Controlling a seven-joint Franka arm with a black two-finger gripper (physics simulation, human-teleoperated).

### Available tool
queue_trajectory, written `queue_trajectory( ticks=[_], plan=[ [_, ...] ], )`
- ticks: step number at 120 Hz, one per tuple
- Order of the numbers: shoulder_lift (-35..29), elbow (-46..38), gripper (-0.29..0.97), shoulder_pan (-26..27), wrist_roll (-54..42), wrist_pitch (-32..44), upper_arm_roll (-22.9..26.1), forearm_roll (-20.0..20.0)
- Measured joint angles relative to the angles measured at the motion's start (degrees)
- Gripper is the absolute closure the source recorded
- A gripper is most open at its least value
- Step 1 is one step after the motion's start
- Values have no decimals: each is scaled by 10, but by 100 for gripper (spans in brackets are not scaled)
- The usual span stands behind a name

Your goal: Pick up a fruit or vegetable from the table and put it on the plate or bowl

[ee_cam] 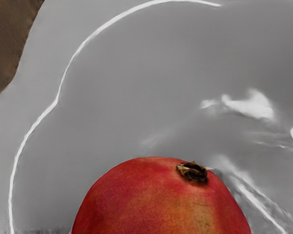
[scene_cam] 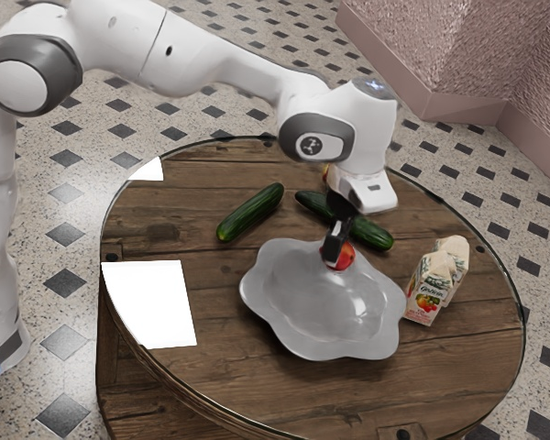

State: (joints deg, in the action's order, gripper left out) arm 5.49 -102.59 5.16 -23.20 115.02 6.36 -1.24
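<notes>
Right of centre in the exterior view, the black gripper points straight down, its fingers closed snugly on a small red pomegranate. The fruit hangs over the upper part of a grey wavy-rimmed plate; whether they touch cannot be told. In the wrist view, plate surface lies directly beneath the fruit. The plate's middle lies slightly down-frame, so a release here would probably land inside
</notes>
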Motion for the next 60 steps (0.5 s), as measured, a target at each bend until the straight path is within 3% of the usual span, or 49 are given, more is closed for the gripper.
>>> queue_trajectory(
  ticks=[9,21,60],
  plan=[
    [1,0,22,5,4,3,1,2],
    [1,0,11,13,9,4,1,5],
    [0,0,1,11,18,0,0,5]
  ],
)
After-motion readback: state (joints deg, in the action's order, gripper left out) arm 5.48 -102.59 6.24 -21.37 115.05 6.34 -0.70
